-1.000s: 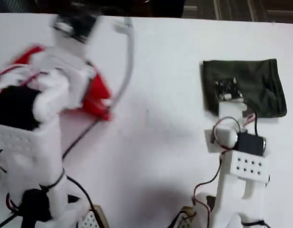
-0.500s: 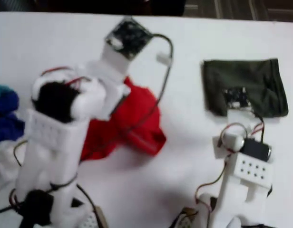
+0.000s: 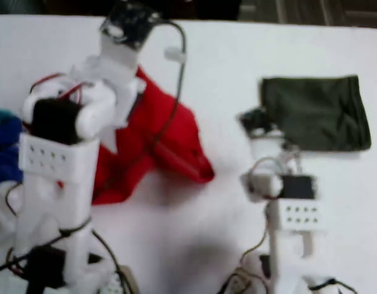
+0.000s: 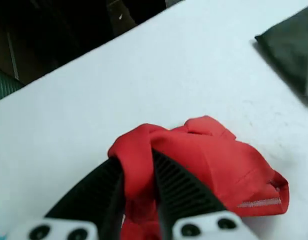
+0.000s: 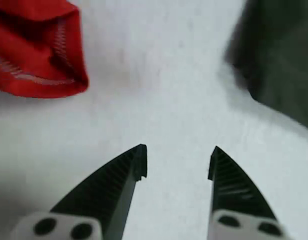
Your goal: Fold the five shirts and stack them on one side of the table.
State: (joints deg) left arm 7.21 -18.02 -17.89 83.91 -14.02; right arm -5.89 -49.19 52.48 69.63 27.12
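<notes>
High view: left arm partly hides red shirt, apparently crumpled.

White table; perhaps dark floor beyond.

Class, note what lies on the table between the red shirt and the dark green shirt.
Bare white table separates the red shirt from the dark green shirt, in the high and right wrist views; the open right gripper hangs over it.

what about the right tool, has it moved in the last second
Yes. The right tool has left the green shirt's near corner and now sits over the table, toward the red shirt.
</notes>
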